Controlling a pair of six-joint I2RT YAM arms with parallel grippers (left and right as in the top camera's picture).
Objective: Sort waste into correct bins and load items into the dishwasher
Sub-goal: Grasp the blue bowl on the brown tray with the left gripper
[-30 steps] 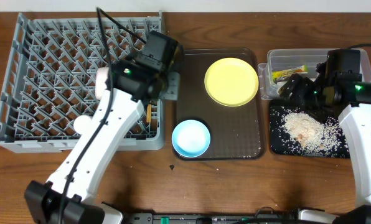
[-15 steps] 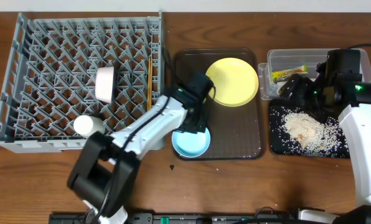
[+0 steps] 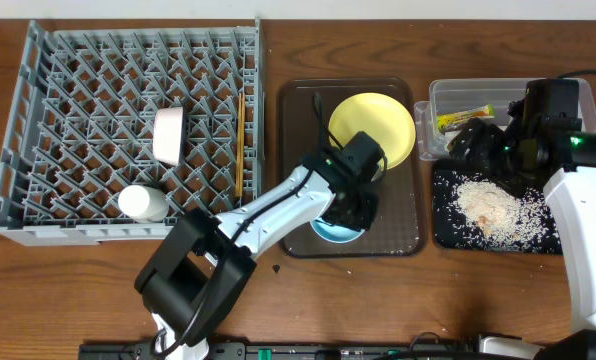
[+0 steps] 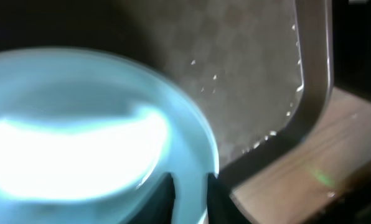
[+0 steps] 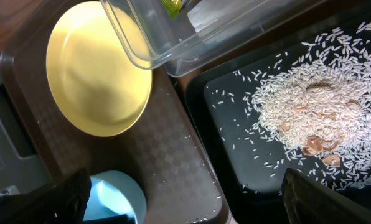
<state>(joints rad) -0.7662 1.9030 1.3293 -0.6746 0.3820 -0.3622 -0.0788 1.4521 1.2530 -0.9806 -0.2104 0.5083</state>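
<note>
**Left gripper** (image 3: 350,212): lowered onto the light blue bowl (image 3: 327,232), which sits in the near part of the brown serving tray (image 3: 398,215). In the wrist view the bowl's rim passes between two dark fingers (image 4: 162,205) (blur hides whether they pinch it).

**Yellow plate** (image 3: 373,130): flat on the far part of the same tray.

**Right gripper** (image 5: 185,186): jaws spread wide, hanging over the edge where the clear tub (image 3: 448,95) meets the black tray (image 3: 548,240).

**Waste:** rice heap (image 3: 490,205) on the black tray, yellow-green wrapper (image 3: 464,118) in the tub.

**Grey dish rack** (image 3: 78,90): holds the white bowl (image 3: 168,136) on edge and the chopsticks (image 3: 240,145) near its right side.
</note>
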